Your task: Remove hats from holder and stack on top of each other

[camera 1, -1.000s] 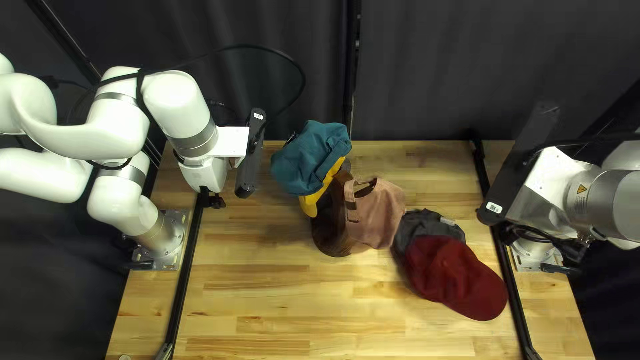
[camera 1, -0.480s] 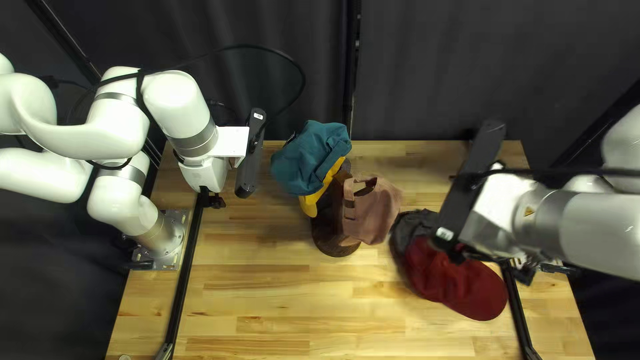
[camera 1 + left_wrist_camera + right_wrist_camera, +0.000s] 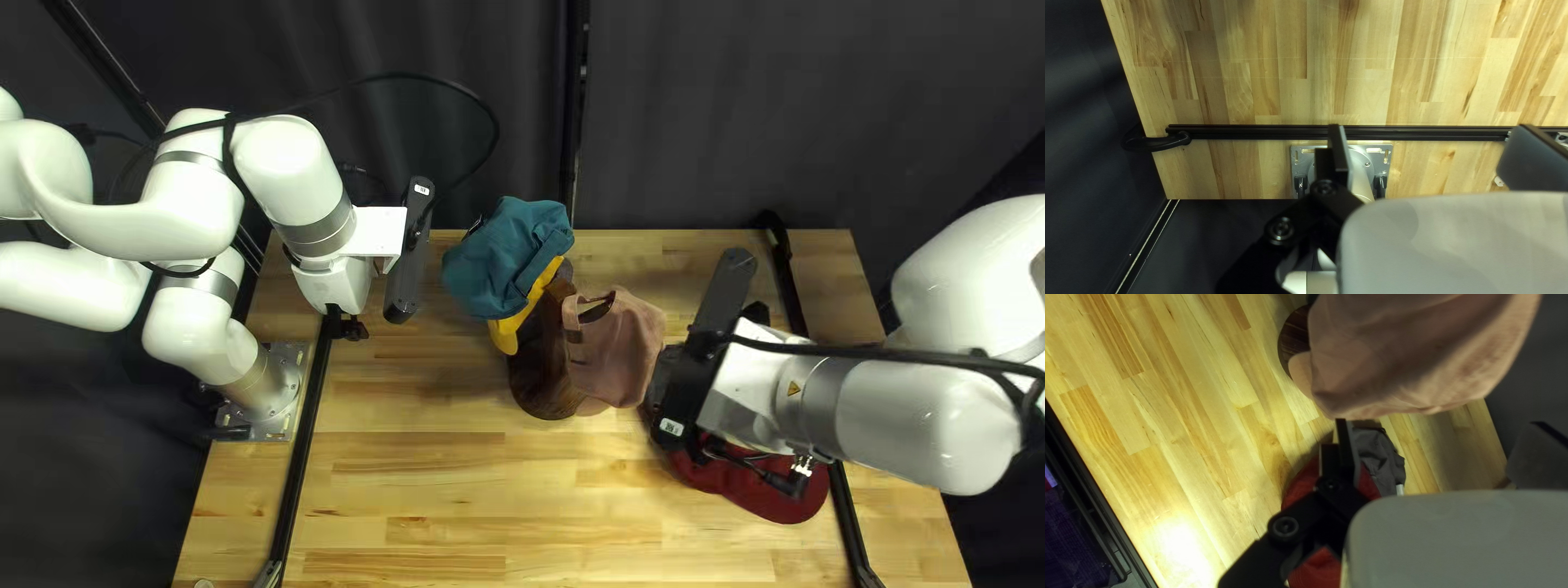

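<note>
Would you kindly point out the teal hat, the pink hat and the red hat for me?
teal hat (image 3: 506, 257), top left view, on its crown.
pink hat (image 3: 624, 351), top left view, on its crown.
red hat (image 3: 771, 505), top left view, on its visible brim.

The right arm (image 3: 914, 425) bears a yellow warning triangle (image 3: 792, 390); its white sticker (image 3: 671, 426) seems illegible.

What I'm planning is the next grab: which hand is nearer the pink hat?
Right. The right hand is beside the pink hat; the left hand is far off, above its base.
</note>
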Controlling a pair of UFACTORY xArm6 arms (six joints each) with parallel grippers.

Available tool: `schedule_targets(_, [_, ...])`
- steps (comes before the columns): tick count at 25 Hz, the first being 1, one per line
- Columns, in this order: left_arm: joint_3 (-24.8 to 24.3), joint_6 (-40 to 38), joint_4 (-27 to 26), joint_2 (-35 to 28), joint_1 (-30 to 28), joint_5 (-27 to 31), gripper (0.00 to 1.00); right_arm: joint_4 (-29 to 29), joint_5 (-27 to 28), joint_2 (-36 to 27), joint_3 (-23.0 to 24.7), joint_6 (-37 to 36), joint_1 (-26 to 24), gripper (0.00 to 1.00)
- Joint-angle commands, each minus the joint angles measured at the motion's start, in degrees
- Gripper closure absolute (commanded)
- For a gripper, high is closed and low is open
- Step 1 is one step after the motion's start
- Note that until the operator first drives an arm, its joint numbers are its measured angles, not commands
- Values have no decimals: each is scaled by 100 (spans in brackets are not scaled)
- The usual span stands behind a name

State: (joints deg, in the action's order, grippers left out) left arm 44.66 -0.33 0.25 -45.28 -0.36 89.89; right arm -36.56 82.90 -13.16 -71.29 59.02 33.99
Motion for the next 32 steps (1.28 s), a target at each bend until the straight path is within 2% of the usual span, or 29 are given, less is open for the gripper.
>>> schedule_targets(1, [0, 0, 0, 0, 0, 0, 0, -143, -139, 23, 120, -42, -64, 0])
schedule_targets(5, [0, 0, 0, 0, 0, 0, 0, -409, -270, -47, 356, -62, -91, 0])
schedule_targets(13, [0, 0, 0, 0, 0, 0, 0, -994, -794, -394, 1172, 366, -273, 0])
schedule_targets(18, [0, 0, 0, 0, 0, 0, 0, -1113, -1107, -582, 1532, 598, -460, 0])
schedule_targets(25, [0, 0, 0, 0, 0, 0, 0, -1107, -1317, -683, 1703, 700, -606, 0])
schedule_targets(26, [0, 0, 0, 0, 0, 0, 0, -1098, -1329, -699, 1717, 706, -611, 13])
schedule_targets(27, [0, 0, 0, 0, 0, 0, 0, -1089, -1324, -702, 1710, 703, -607, 59])
schedule_targets(28, [0, 0, 0, 0, 0, 0, 0, -1085, -1312, -703, 1700, 695, -596, 99])
schedule_targets(32, [0, 0, 0, 0, 0, 0, 0, -1075, -1243, -658, 1595, 625, -550, 100])
